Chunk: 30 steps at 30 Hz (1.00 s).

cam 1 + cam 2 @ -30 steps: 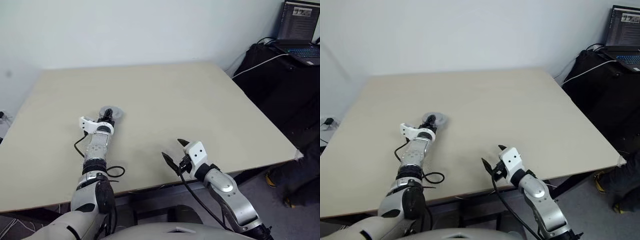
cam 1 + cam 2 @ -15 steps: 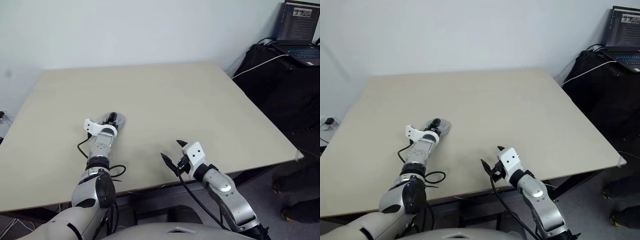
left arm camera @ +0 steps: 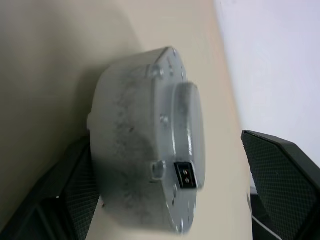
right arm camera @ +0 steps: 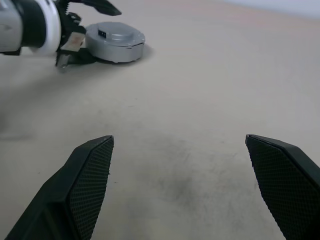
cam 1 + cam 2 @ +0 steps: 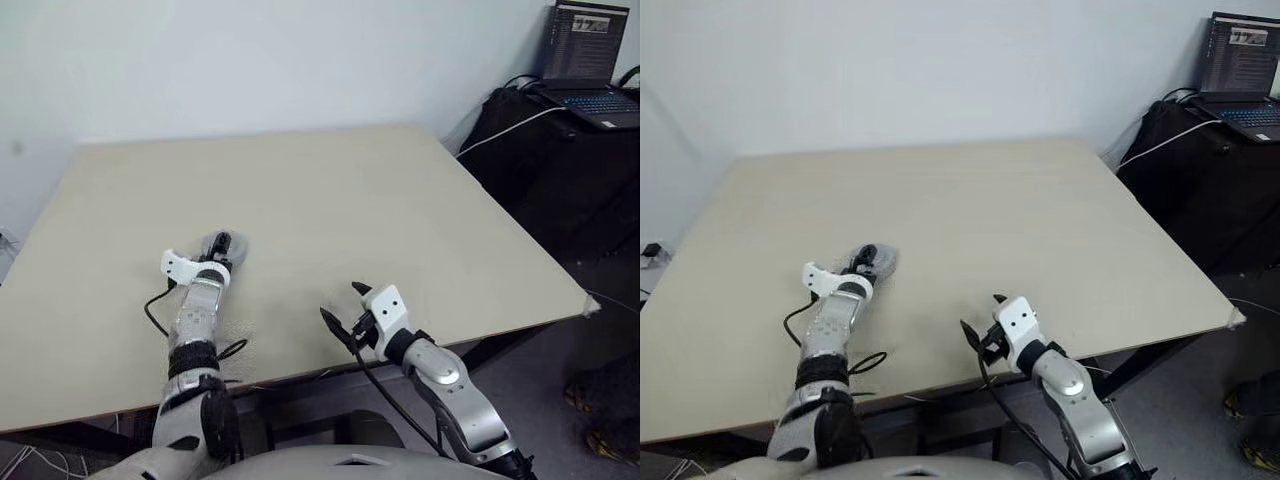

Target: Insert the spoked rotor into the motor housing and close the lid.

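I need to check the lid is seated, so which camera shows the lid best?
The left wrist view: the lid is close up on the motor housing, between open fingers. The right wrist view shows it smaller; both eye views show it partly behind the left gripper.

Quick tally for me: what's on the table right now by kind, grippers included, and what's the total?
Grey round motor housing with the lid on: 1
Grippers over the table: 2, left gripper with its jaws open around the housing, right gripper open over bare table
Total: 3
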Available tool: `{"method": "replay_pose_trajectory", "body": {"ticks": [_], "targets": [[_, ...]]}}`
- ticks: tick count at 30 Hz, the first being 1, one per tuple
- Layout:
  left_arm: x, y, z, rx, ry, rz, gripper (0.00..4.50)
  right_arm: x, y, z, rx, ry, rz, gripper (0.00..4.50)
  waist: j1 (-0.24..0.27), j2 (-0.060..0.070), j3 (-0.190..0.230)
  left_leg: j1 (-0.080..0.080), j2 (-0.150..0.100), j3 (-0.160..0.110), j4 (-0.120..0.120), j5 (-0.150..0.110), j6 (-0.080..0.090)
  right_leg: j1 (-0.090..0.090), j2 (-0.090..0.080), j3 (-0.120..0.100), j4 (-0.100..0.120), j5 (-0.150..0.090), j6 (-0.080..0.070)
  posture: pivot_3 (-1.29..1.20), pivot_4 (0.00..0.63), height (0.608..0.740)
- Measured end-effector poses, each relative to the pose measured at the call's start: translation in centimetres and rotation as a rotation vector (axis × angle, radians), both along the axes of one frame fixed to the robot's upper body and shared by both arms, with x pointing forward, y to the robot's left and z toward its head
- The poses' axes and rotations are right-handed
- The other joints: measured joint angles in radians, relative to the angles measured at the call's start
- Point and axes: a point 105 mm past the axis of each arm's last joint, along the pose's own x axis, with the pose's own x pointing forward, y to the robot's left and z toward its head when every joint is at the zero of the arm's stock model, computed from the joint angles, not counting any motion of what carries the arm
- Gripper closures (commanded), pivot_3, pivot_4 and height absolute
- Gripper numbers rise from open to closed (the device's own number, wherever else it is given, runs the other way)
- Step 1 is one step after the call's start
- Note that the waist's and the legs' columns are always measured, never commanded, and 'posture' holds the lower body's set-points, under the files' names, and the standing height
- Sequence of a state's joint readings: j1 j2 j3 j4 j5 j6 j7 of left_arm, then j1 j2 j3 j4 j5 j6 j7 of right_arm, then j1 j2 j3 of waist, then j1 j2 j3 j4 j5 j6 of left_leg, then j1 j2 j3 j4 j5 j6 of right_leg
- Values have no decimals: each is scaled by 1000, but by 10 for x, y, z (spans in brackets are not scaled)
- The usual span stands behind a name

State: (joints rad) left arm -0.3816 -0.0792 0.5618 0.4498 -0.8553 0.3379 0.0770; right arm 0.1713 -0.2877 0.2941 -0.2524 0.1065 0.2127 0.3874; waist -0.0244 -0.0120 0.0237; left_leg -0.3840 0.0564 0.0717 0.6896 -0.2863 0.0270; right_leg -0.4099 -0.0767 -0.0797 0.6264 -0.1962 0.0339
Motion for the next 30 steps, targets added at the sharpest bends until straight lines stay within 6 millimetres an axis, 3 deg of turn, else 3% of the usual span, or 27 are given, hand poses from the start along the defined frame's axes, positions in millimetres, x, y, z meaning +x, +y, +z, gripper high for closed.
{"method": "replay_pose_trajectory", "body": {"ticks": [7, 15, 18, 25, 30], "targets": [[-46, 8, -4, 25, 53, -44, 48, -2, 1, -4, 5, 37, 8, 0, -6, 1, -5, 7, 1, 4, -1, -1, 0, 1, 0, 5, 2, 0, 0, 0, 0, 740], [-81, 11, -1, 56, 70, -72, 48, -3, 1, -6, 17, 65, 22, 0, -10, 2, -5, 7, 2, 5, -1, -5, -6, -2, 0, 5, 2, 0, 0, 0, 0, 740], [-91, 7, 0, 82, 71, -106, 48, -3, 2, -7, 18, 76, 24, 0, -8, 2, -5, 7, 2, 5, -1, -5, -6, -3, 0, 5, 1, 0, 0, 0, 0, 740], [-114, -23, 2, 225, 47, -311, 48, -3, 1, -5, 65, 104, 1, 0, 5, 4, -2, 7, 3, 6, -1, -6, -7, -5, 0, 5, 1, 0, 0, 0, 0, 740], [-119, -31, 13, 505, -15, -451, 48, -1, -6, -5, 90, 115, -61, 0, 5, 9, 0, 6, 4, 7, -2, -6, -7, -6, 0, 5, 1, -1, -1, 0, 0, 740]]}}
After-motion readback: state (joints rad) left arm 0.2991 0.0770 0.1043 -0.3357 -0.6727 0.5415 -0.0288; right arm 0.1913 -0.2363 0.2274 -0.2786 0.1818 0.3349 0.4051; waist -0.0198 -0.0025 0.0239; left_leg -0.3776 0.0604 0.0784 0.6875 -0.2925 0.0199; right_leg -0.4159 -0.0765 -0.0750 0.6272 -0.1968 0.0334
